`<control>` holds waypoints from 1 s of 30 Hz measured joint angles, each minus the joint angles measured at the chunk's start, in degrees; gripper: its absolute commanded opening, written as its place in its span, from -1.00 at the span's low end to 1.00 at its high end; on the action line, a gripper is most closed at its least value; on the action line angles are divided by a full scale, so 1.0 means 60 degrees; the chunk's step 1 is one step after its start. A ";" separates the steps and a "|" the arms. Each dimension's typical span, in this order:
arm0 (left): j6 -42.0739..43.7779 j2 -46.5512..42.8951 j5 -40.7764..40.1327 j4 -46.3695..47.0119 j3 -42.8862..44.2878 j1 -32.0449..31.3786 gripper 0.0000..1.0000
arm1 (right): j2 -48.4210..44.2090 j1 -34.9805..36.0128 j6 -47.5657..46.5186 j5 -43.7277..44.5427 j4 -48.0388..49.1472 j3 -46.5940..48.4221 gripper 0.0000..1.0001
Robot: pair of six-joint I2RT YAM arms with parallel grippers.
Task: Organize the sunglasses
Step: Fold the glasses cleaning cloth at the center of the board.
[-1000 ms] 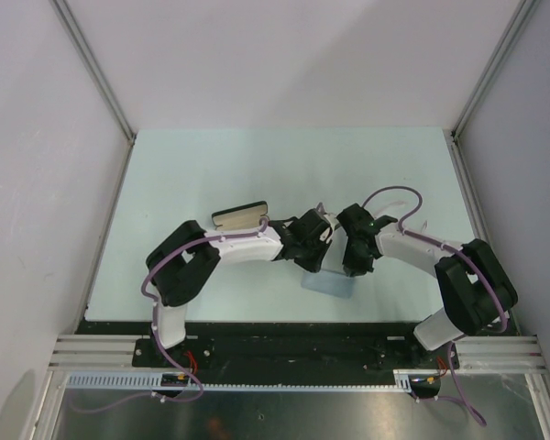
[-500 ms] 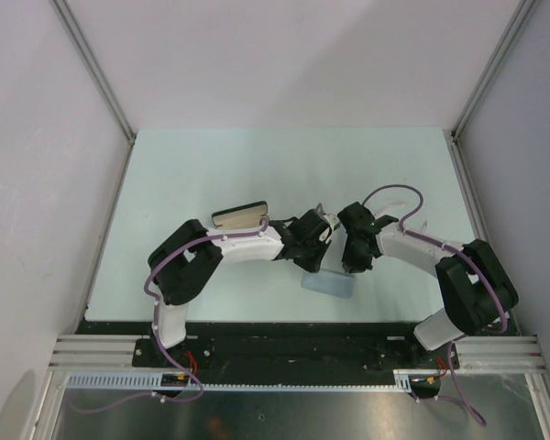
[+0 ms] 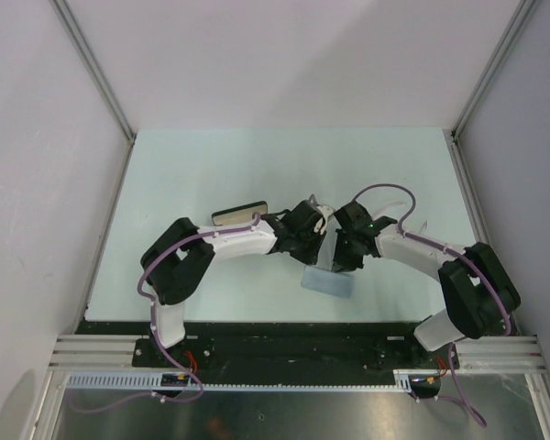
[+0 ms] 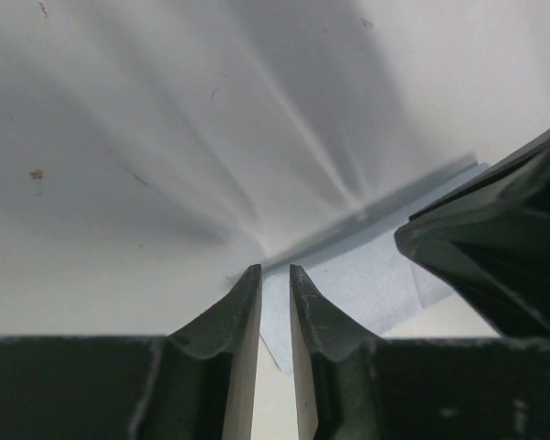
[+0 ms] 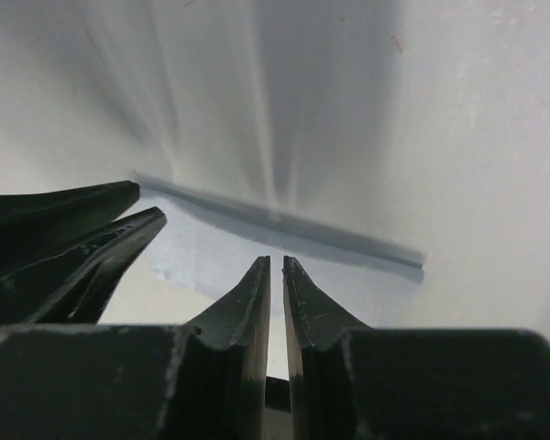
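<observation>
On the pale worktop (image 3: 211,174), the two arms bend inward and meet near the middle. The black case (image 3: 238,216) lies just beside the left arm, on its far side. The light blue cloth (image 3: 330,285) lies flat below the place where the arms meet, and both hands are at its far edge.

The left hand (image 4: 273,275) has its fingers (image 4: 229,321) drawn almost together, with only a thin slit between them, right over a corner of the cloth. The right hand (image 5: 276,266) looks the same, over the neighbouring part of that edge. I cannot tell if either hand really pinches the fabric.

The sunglasses I cannot find in any view; perhaps the arms cover them.

The step seems to be the handling of the cloth. To do it well, I think both hands should first have a sure hold, then move together at the same height, so that the thin fabric neither slips nor wrinkles. The hands are very near, so they need care not to collide.
</observation>
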 measured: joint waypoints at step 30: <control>-0.0051 0.0036 0.0237 0.0000 -0.0361 0.0036 -0.54 | 0.0860 -0.0102 0.0000 0.0149 -0.0197 0.0015 -0.73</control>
